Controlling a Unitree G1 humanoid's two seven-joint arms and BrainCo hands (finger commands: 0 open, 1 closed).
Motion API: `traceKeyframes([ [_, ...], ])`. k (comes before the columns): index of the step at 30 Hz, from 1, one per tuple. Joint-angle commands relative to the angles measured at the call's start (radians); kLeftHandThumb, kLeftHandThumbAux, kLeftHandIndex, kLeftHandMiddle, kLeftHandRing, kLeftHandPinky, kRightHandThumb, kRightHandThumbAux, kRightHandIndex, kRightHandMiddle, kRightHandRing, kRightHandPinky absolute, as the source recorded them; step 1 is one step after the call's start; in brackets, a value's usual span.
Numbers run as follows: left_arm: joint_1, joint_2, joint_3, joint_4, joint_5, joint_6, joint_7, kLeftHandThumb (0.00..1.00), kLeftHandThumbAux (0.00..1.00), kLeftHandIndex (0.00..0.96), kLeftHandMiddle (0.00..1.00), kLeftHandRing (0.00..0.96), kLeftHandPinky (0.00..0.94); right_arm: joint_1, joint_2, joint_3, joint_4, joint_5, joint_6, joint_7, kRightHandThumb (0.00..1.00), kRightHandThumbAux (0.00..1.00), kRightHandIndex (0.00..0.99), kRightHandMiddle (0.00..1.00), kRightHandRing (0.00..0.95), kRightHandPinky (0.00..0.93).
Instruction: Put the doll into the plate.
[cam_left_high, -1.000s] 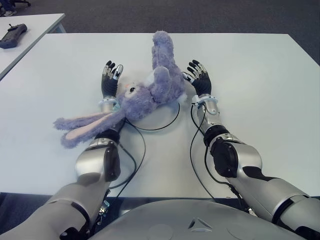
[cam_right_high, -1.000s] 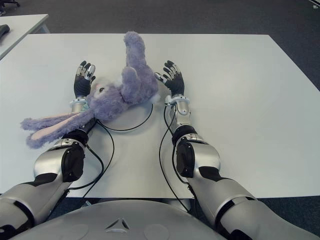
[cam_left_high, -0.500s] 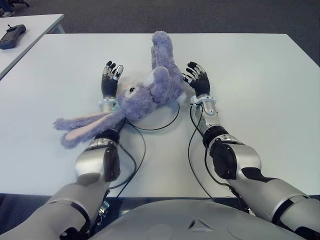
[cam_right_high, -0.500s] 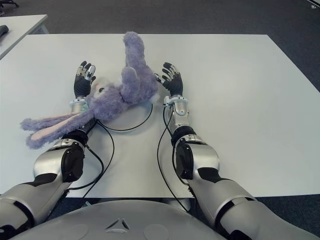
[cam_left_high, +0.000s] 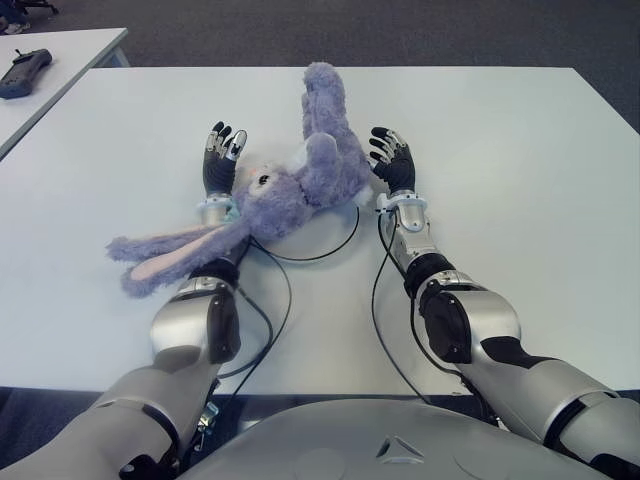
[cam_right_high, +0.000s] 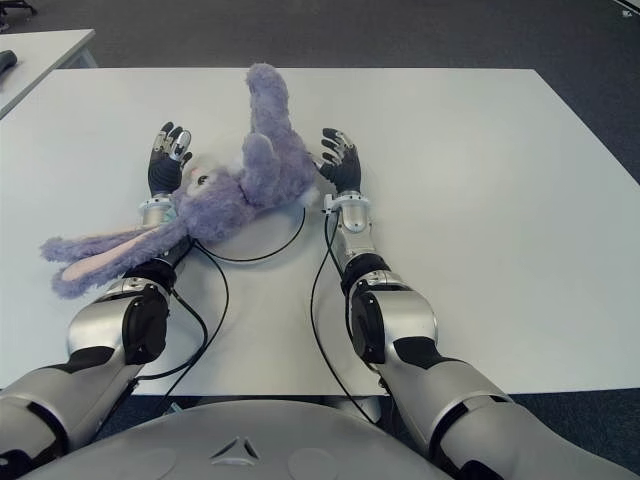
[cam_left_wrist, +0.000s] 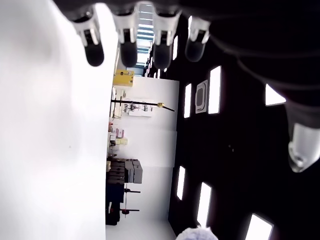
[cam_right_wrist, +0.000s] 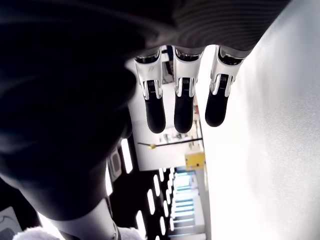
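White and wide, the bench (cam_left_high: 520, 140) fills most of the eye views, with dark carpet beyond its far edge and a second pale table at the robot's far left carrying a dark handheld controller (cam_left_high: 24, 70).

At the centre lies the doll (cam_left_high: 300, 180), a purple plush rabbit, its torso over the far part of the plate (cam_left_high: 325, 240), one limb stretched away across the bench and its long pink-lined ears (cam_left_high: 165, 258) trailing off the rim toward the robot's left. The plate is white with a dark rim and holds nothing besides the rabbit's body; only its near part shows bare.

Over the last second the right hand (cam_left_high: 392, 165) has slid inward, from a little apart to just beside the rabbit's flank, perhaps touching the fur. Its fingers (cam_right_wrist: 184, 107) are extended and released, grasping nothing. The left hand (cam_left_high: 220, 165) has not moved; it shows just beside the rabbit's head on the robot's left, fingers (cam_left_wrist: 127, 42) straight and empty too.

Judged from this, the doll is mostly placed, and the inward nudge looks like tidying it onto the plate; the ears hanging outside are what remains unsettled.
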Motion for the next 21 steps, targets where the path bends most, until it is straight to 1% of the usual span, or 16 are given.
traceKeyframes([
  [1, 0.286, -0.067, 0.007, 0.131, -0.023, 0.017, -0.031, 0.000, 0.515, 0.087, 0.105, 0.090, 0.095, 0.230, 0.040, 0.036, 0.110, -0.041, 0.041, -0.051, 0.115, 0.902, 0.270, 0.344, 0.356, 0.337],
  [10, 0.287, -0.066, 0.011, 0.131, -0.027, 0.021, -0.041, 0.000, 0.518, 0.086, 0.103, 0.089, 0.101, 0.232, 0.040, 0.045, 0.111, -0.047, 0.042, -0.064, 0.109, 0.920, 0.268, 0.340, 0.352, 0.345],
  [17, 0.286, -0.065, 0.014, 0.130, -0.030, 0.025, -0.041, 0.000, 0.518, 0.089, 0.106, 0.093, 0.105, 0.232, 0.041, 0.051, 0.112, -0.042, 0.039, -0.067, 0.139, 0.921, 0.278, 0.340, 0.352, 0.347],
  [21, 0.286, -0.064, 0.013, 0.131, -0.029, 0.025, -0.042, 0.000, 0.515, 0.088, 0.103, 0.090, 0.095, 0.233, 0.040, 0.054, 0.112, -0.043, 0.040, -0.069, 0.124, 0.911, 0.269, 0.340, 0.351, 0.343],
])
